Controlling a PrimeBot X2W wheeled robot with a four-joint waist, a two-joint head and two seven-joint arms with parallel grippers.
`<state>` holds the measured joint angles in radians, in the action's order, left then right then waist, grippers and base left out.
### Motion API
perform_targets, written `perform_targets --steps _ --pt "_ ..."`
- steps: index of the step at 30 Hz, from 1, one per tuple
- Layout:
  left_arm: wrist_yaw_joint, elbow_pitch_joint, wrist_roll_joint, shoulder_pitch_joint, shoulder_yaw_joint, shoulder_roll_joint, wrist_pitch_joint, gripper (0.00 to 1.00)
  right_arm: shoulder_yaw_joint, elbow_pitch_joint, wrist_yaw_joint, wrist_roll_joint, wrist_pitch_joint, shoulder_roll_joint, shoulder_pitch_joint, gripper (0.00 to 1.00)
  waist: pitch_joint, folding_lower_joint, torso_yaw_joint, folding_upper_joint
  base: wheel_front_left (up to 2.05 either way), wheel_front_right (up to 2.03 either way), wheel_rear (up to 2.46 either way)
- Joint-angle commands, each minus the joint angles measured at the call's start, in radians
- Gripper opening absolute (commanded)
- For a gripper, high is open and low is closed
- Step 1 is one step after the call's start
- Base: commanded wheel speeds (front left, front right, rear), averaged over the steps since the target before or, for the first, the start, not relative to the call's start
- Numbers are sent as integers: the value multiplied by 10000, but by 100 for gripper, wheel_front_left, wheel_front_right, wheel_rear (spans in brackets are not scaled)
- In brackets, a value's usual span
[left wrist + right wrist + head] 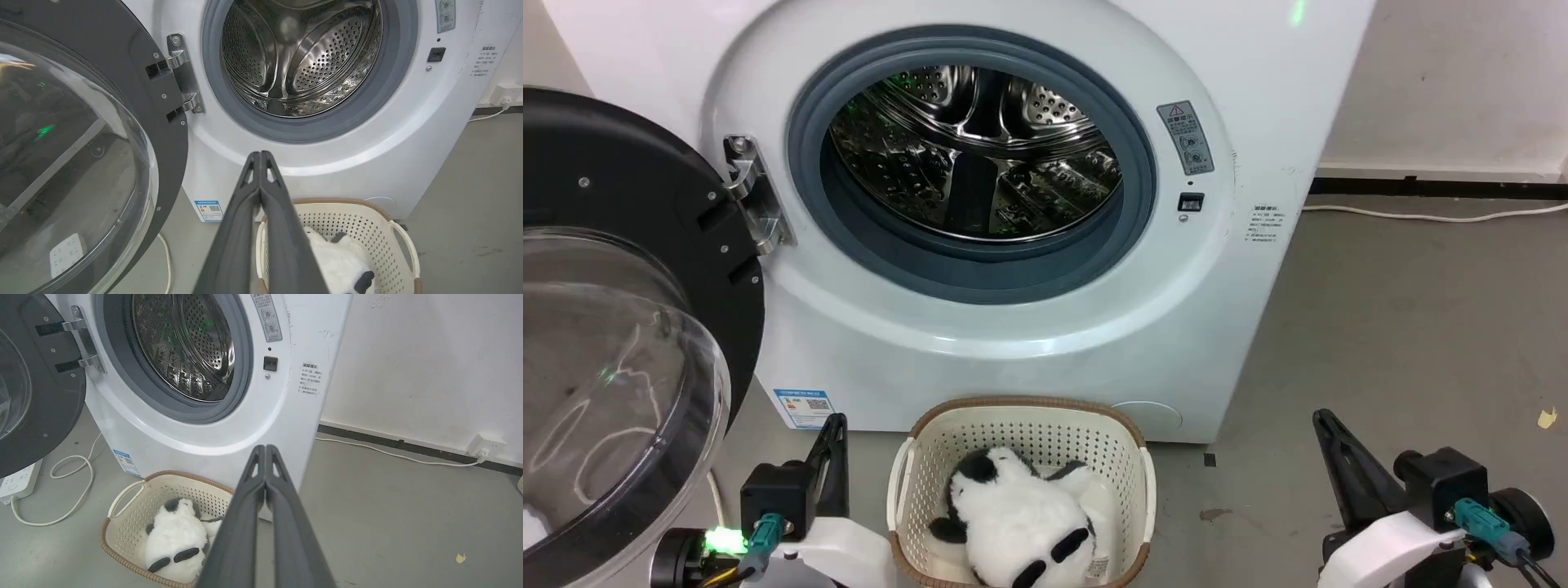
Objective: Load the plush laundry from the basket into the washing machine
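The plush laundry (1017, 523), a fluffy white toy with black patches, lies in the cream basket (915, 457) on the floor before the washing machine (1217, 310). Its steel drum (972, 155) holds nothing and its door (621, 343) hangs swung out to the left. My left gripper (836, 420) is shut and holds nothing, low and left of the basket. My right gripper (1321, 416) is shut and holds nothing, well to the basket's right. The toy (175, 539) and basket (122, 498) also show in the right wrist view, and the left wrist view has the basket (392, 228) behind my shut fingers (253, 179).
The open door's clear bubble (605, 392) juts out near my left arm. A white cable (1421, 216) runs along the wall base at the right, and a power strip (18, 484) with a looped cord (69, 490) lies left of the machine. Grey floor (1405, 327) spreads right.
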<state>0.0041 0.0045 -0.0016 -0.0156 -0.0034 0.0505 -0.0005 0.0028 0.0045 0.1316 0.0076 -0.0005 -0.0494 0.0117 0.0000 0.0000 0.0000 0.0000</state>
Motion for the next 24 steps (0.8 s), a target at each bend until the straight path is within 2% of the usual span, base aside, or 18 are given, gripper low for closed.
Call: perform_targets --steps 1,24 --pt "-41 -45 16 156 34 -3 5 0 -28 -45 -9 -76 5 -8 -117 0 0 0 0 0 0 0 0" --pt "-41 -45 16 156 34 -3 5 0 -28 -45 -9 -76 5 -8 -117 0 0 0 0 0 0 0 0"
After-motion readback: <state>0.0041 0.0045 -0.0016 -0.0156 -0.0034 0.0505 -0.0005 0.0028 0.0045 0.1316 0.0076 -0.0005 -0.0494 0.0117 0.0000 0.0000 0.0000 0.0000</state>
